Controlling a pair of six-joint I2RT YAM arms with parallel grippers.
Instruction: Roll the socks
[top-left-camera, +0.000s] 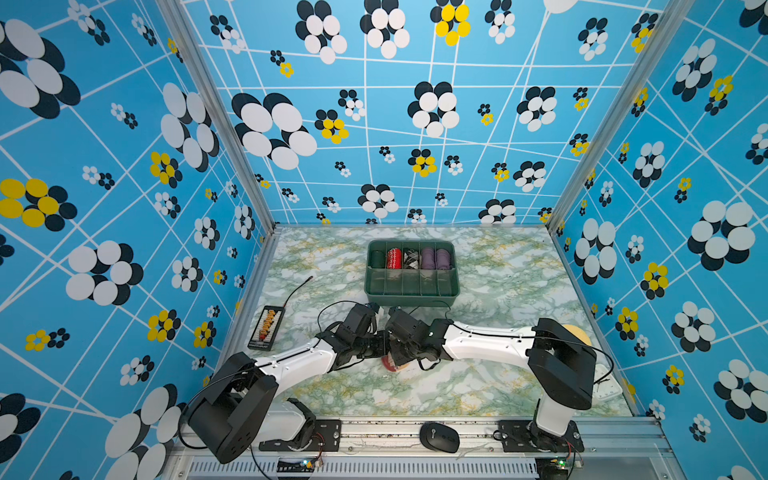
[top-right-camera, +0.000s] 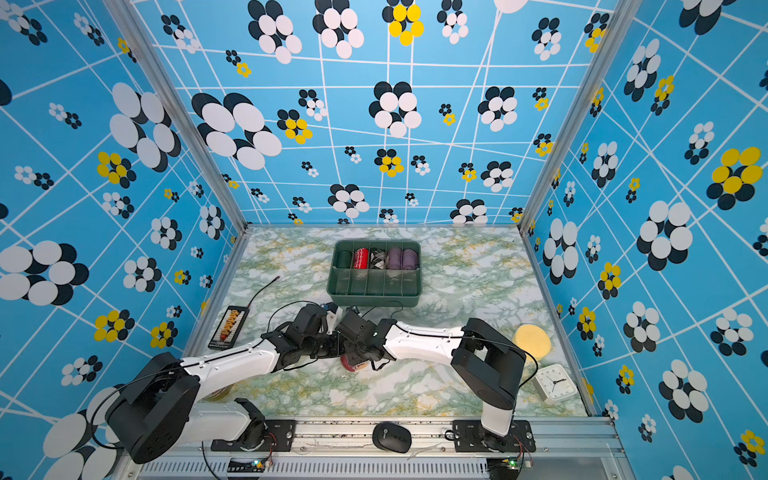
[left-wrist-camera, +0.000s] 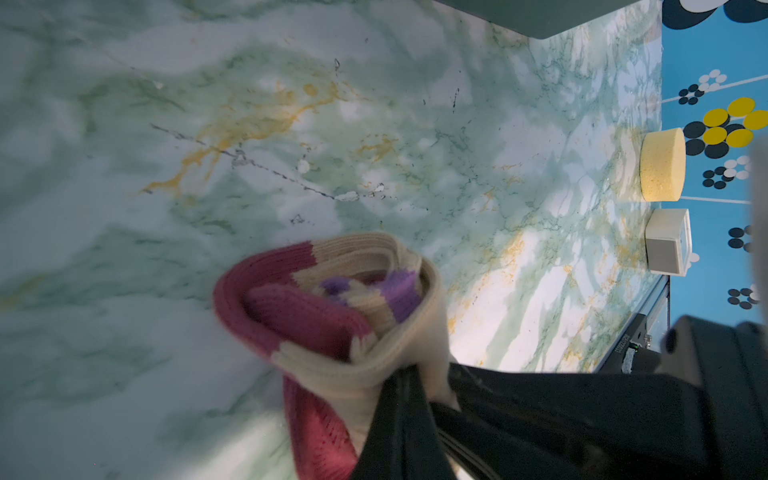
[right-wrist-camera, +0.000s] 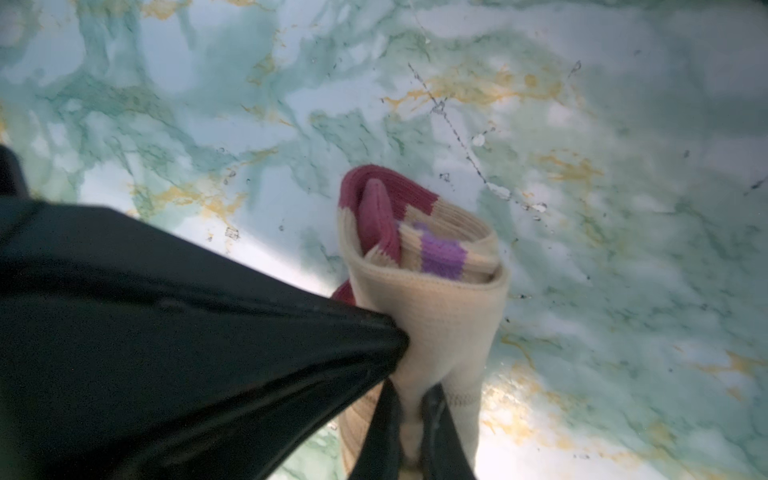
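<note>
At far left on the green-and-white marbled desk (top-left-camera: 498, 270), a small black abacus with orange beads (top-left-camera: 269, 328), well apart from the work. Nearer the middle, the left black claw (left-wrist-camera: 409, 386), pressed together on a fold of tan fabric.

Between both claws, over the near middle of the desk: the tan ribbed socks with maroon toe and cuff and purple stripes (left-wrist-camera: 332, 316), loosely rolled into a bundle, maroon and purple layers showing at the open end. Resting on the desk or lifted just clear of it: cannot tell.

Just right of that, the right black claw (right-wrist-camera: 413, 399), likewise pinching the tan outer layer. Farther back, a dark green divided plastic tray (top-left-camera: 411, 294) holding other rolls. At far right, a round yellow sponge (top-right-camera: 532, 340) beside a white square clock (top-right-camera: 555, 384).

Judged light, soft and floppy; grippy knit, not fragile, but springy and apt to unroll once released. Best taken by the outer tan wrap near the open edge, pinching through several layers rather than one.
</note>
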